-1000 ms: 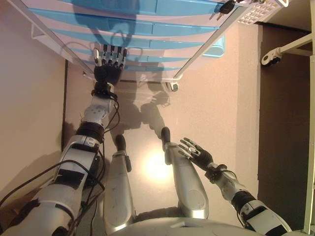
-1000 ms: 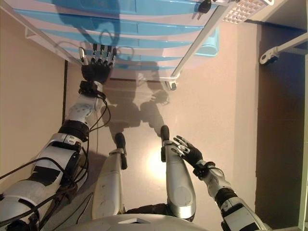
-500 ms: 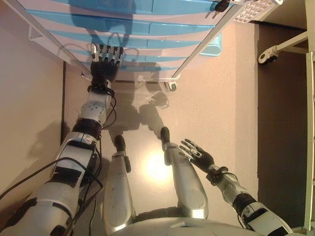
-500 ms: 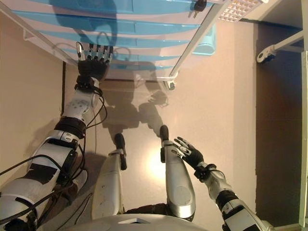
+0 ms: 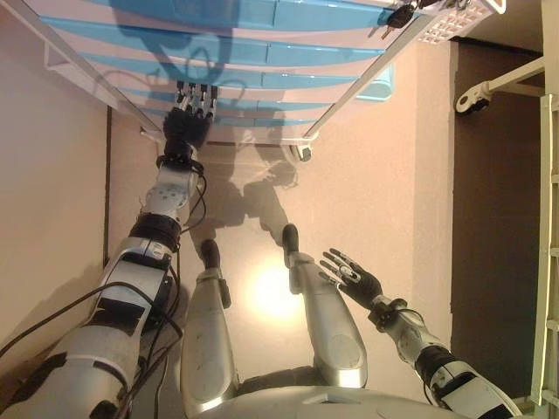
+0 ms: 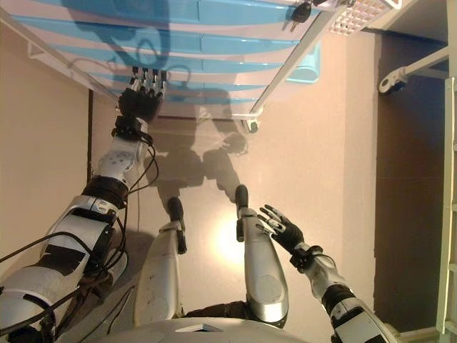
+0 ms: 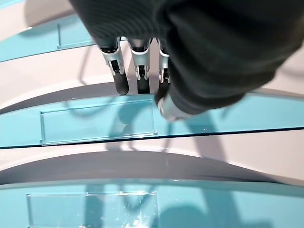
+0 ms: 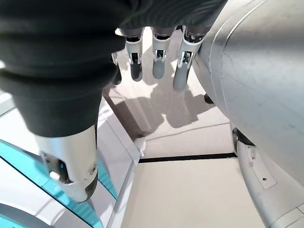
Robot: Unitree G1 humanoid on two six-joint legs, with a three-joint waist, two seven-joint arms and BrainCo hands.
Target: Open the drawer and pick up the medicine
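warm overhead light, glare on the floor [image 5: 275, 297], sharp shadows.

One drawer cabinet [image 5: 262, 52] — several blue drawer fronts, exact count unclear, two hands — left hand [image 5: 186, 127], right hand [image 5: 354, 279]

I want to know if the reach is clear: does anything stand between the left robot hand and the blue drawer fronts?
Nothing visible does. The left robot hand is already up at the drawer cabinet, fingers straight and pointing at the white strip above a blue drawer front. The medicine itself is not visible; the drawers appear closed.
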